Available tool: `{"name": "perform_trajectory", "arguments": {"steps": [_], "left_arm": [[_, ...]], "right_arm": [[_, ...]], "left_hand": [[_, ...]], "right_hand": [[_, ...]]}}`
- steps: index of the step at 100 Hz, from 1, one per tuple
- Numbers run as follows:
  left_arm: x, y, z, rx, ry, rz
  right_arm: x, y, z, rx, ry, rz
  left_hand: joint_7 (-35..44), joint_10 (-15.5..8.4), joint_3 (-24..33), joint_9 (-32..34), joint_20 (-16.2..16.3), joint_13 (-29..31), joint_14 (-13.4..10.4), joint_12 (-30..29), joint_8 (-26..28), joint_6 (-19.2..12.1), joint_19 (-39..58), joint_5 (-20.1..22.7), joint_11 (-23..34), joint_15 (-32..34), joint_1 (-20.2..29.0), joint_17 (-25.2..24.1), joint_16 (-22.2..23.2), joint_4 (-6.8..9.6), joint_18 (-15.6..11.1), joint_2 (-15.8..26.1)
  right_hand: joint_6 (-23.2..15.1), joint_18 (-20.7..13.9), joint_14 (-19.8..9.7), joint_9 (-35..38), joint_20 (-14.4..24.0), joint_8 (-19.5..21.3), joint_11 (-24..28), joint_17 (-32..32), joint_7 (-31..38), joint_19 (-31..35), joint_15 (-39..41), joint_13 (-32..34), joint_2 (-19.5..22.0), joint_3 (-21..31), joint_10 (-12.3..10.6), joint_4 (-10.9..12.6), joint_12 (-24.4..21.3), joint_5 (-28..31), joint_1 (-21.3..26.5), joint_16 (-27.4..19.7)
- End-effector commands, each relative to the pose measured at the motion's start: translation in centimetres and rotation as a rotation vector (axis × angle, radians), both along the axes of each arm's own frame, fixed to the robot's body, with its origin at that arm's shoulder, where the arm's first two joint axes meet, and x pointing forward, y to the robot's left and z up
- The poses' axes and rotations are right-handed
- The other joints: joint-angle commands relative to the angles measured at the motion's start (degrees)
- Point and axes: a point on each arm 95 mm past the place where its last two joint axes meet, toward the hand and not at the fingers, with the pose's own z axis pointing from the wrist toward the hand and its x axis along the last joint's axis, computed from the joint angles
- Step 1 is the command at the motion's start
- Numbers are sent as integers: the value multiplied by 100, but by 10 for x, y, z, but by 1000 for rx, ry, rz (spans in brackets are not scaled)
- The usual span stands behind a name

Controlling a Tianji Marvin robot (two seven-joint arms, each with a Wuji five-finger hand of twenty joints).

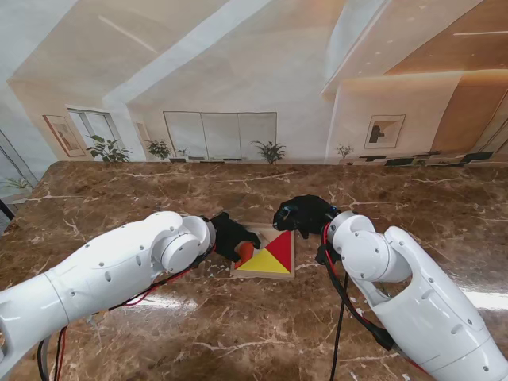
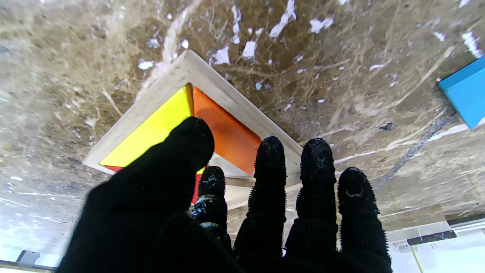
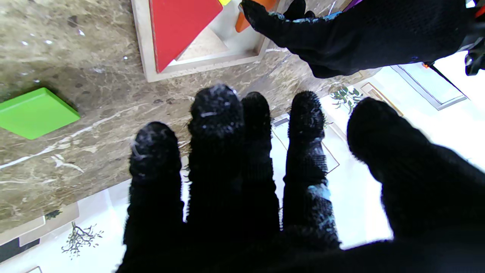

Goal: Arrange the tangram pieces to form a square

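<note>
On the left of the stand's view the white left arm (image 1: 103, 274) comes in from the lower left corner of the frame, and its black-gloved left hand (image 1: 230, 236) hangs over the left edge of the wooden tray (image 1: 292, 252), which sits at the middle of the frame on the brown marbled desk (image 1: 119, 190). From the left wrist the fingers (image 2: 269, 163) look spread and straight, with gaps between them, an orange piece held between thumb and fingers, their tips over the tray's rim. The orange piece (image 1: 245, 252) shows just beside that hand at the tray's left side; in the left wrist view it is inside the tray along the rim, edge to edge with the yellow triangle (image 1: 265, 263). The yellow triangle fills the part of the tray nearer to me, and the red triangle (image 1: 282, 247) fills its right part, the two meeting along a slanted line. Pale bare tray floor shows beside the red triangle in the right wrist view. A blue piece (image 2: 465, 91) lies loose on the desk, well apart from the tray. To the right of the tray the right hand (image 1: 303, 214) hovers just past the tray's far right corner, fingers (image 3: 216, 113) extended and loosely apart, gripping nothing. A green piece (image 3: 36, 112) lies on the desk, clear of the tray. The right arm (image 1: 421, 302) runs off to the lower right corner.
</note>
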Motion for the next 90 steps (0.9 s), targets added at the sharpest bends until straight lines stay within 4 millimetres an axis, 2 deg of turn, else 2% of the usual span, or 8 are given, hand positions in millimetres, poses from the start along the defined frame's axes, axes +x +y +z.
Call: {"name": "perform_trajectory", "arguments": {"steps": [1,90], "left_arm": [[2,3,-2,15,4,9],[-4,16,-7,9,27,-2]], "right_arm": [[-2,-1,-6,2,26,0],[-2,-1,-7,-6,32,-1]], "left_hand": [[73,-66,-89,90,194,76,-8,121,-18,-48,217,-40,130,229,76,-25,93,41,-59,110],[80,-33,-93,83,169,54,2,85,6,-55,172,-1,5,187,74,-49,69,62,-63,133]], "right_hand": [[56,-14,19,55,-25,-25,76,13,100,252,133,187,123,59,10,149,-12,77,-322,-38],[57,-12,19,51,-25,-26,76,8,99,253,136,187,136,57,5,151,-13,83,-325,-38]]}}
